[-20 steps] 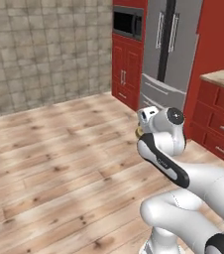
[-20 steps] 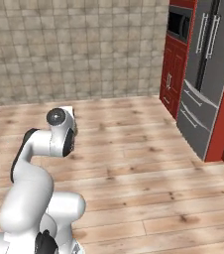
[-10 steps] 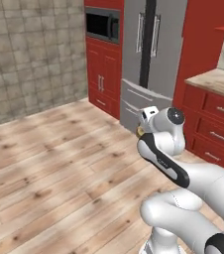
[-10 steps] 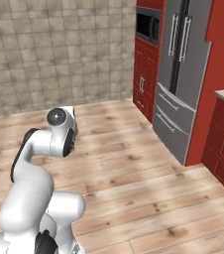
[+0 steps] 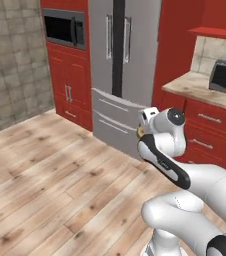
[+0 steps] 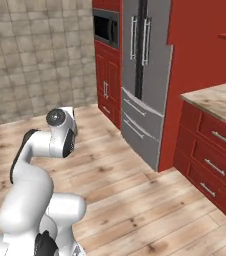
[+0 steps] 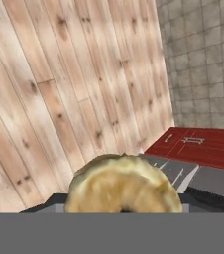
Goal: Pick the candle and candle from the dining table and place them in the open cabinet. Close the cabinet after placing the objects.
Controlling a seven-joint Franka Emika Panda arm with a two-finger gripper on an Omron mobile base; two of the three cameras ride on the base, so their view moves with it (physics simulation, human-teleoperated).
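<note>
Left base view: a simulated kitchen is seen from behind the arm. A wooden plank floor (image 5: 50,180) fills the near and left part of the scene, and a grey tiled wall (image 5: 12,65) closes the far left. A tall steel fridge (image 5: 122,70) with two vertical handles stands at the far centre, set between red cabinetry. A black built-in microwave (image 5: 64,29) is mounted in the red unit to the left of the fridge. To the right, a counter with a beige marble top (image 5: 205,87) is carried on red drawers with horizontal handles; a dark appliance rests on it near the right edge.

The white arm is folded close above the base, and its gripper (image 5: 144,125) is held in front of the fridge's lower drawers. A small olive-gold shape is glimpsed at the wrist.

In the hand view, the squat olive-gold candle (image 7: 123,187) is seen very close at the bottom, sitting between the dark finger tips, so the pincer is judged to be closed around it.

As a judgement of progress: one candle has been lifted from the dining table and is carried over open floor. It has not yet been set down. The slim pale candle and the wall cabinet cannot be made out here, so placing, the second pick and the closing of the doors appear to remain.
</note>
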